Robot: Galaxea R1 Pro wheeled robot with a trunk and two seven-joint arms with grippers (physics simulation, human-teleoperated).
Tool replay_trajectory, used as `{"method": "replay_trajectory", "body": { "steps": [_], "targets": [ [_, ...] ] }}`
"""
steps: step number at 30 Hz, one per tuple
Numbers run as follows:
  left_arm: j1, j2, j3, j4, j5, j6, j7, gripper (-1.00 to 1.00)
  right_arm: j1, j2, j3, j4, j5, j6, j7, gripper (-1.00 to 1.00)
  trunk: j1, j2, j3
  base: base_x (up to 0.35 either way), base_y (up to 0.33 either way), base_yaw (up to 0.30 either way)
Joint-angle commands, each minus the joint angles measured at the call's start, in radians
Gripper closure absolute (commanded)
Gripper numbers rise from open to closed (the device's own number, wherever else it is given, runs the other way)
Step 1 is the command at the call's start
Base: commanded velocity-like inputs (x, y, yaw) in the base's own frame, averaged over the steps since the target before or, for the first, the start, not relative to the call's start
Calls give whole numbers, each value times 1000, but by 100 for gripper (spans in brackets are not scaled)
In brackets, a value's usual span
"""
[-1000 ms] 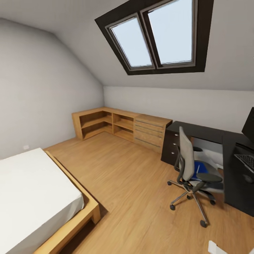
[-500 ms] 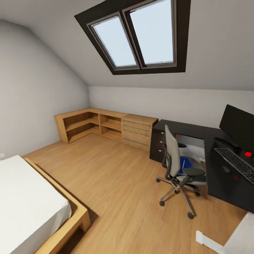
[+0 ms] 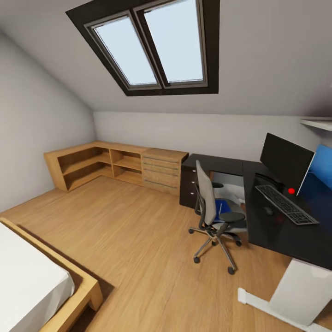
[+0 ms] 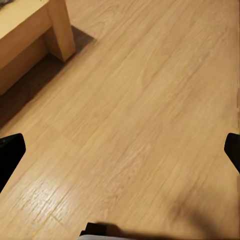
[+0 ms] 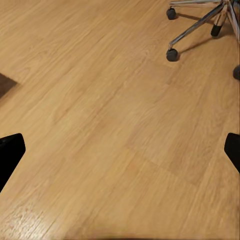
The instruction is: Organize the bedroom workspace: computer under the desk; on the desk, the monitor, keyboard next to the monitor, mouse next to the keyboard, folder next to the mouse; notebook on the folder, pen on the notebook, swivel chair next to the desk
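Observation:
The black desk (image 3: 281,233) stands at the right in the head view. On it are the black monitor (image 3: 286,160), the long keyboard (image 3: 286,204) in front of the monitor, and the small dark mouse (image 3: 268,210) beside the keyboard. The grey swivel chair (image 3: 207,203) stands at the desk's inner corner, with the blue folder (image 3: 225,205) on its seat. The notebook and pen are too small to make out. I cannot tell if the pale shape (image 3: 229,182) under the desk is the computer. My left gripper (image 4: 120,150) and right gripper (image 5: 120,150) hang open over bare floor. The chair's casters (image 5: 172,54) lie ahead of the right gripper.
A wooden shelf-and-drawer unit (image 3: 120,166) runs along the far wall. The bed (image 3: 32,286) is at the near left, its leg (image 4: 60,27) ahead of the left gripper. A white boxy object (image 3: 302,290) stands at the near right. Wooden floor lies between bed and chair.
The whole head view has swung to the right, so the camera moved. The desk, monitor, keyboard and mouse now show more fully, and less of the bed shows. No object moved.

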Motion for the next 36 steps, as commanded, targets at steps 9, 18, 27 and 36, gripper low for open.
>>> {"method": "replay_trajectory", "body": {
  "steps": [9, 18, 27, 36],
  "targets": [
    [1, 0, -3, -2, 5, -1, 0, -100, -1, 0, 0, 1, 4, -3, -1, -100, 0, -1, -8, 7, 8, -255],
    [1, 0, -3, -2, 5, -1, 1, -100, -1, 0, 0, 1, 4, -3, -1, -100, 0, -1, -16, 116, 209, -232],
    [1, 0, -3, -2, 6, -1, 2, -100, -1, 0, 0, 0, 3, -3, -1, -100, 0, -1, -29, 130, 177, -145],
    [1, -1, -3, -2, 7, -1, 3, -100, -1, 0, 0, -1, 4, -3, -2, -100, 0, -1, -43, 10, 9, -13]
  ]
}}
